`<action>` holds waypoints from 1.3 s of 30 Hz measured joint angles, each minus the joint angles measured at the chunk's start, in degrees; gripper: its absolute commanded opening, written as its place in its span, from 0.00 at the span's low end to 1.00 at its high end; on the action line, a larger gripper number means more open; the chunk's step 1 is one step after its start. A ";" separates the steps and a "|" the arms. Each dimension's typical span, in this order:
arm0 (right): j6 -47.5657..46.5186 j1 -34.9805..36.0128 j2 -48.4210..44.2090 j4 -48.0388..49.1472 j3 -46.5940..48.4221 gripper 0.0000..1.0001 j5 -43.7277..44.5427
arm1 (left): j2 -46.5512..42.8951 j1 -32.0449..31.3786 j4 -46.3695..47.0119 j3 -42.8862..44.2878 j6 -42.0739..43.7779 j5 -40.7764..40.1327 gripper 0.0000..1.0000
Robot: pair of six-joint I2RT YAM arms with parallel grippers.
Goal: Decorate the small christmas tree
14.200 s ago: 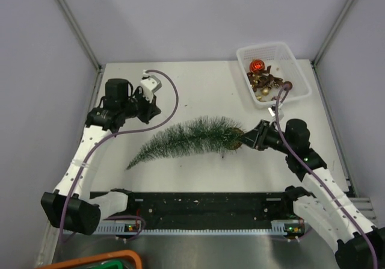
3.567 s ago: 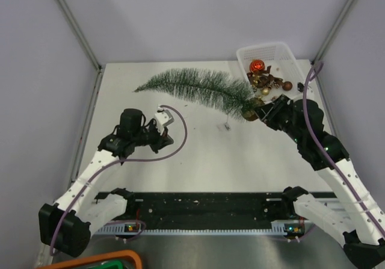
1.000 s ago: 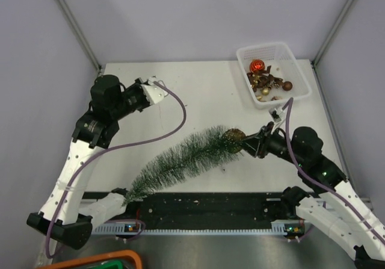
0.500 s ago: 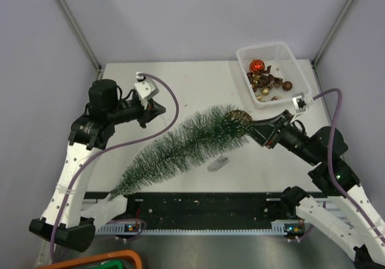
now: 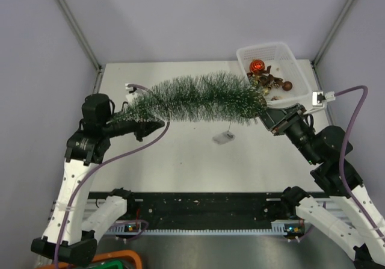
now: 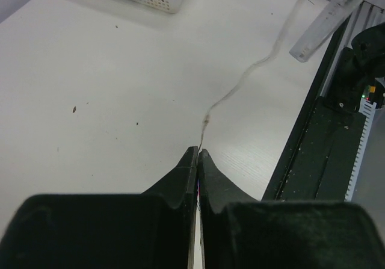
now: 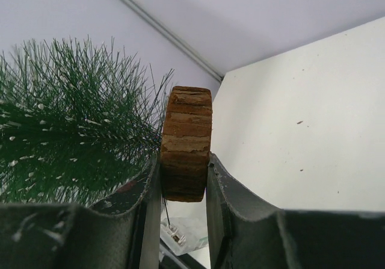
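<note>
The small christmas tree [image 5: 198, 97], a slim cone of dark green bristles with whitish tips, hangs lengthwise above the white counter [image 5: 180, 166]. It spans most of the counter's width near the far edge. The right arm's fingers [image 7: 231, 197] are clamped on the rim of its round wooden disc base [image 7: 186, 130]. This end sits just beside the white perforated basket [image 5: 297, 67], which stands in the far right corner and holds red and brown baubles [image 5: 257, 65].

The tree's tip reaches over the left arm's fingers [image 6: 180, 179]. These are pressed together high over the counter. A thin pale strand [image 6: 240, 82] rises from between them, and I cannot tell what it is.

A small clear tag [image 5: 224, 138] dangles on a thread under the tree near its base end. The counter between the tree and the black rail [image 5: 204, 206] at the near edge is open. Grey wall panels [image 5: 198, 16] close off the far and side edges.
</note>
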 measured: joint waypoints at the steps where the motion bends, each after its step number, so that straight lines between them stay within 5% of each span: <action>1: 0.72 0.00 0.22 -0.13 0.00 0.00 1.11 | -1.03 0.00 0.63 -0.92 -0.37 0.04 0.08; 13: 2.93 0.00 6.34 -3.65 4.44 0.00 7.37 | -9.18 0.00 6.51 -4.72 -1.49 0.44 0.06; 28: -8.17 0.00 9.90 -12.59 8.57 0.00 19.34 | -13.73 0.04 6.03 -5.51 0.61 3.85 0.10; 39: -13.81 0.85 14.23 -15.91 8.39 0.00 20.06 | -6.91 -0.31 0.94 6.32 17.20 0.68 0.18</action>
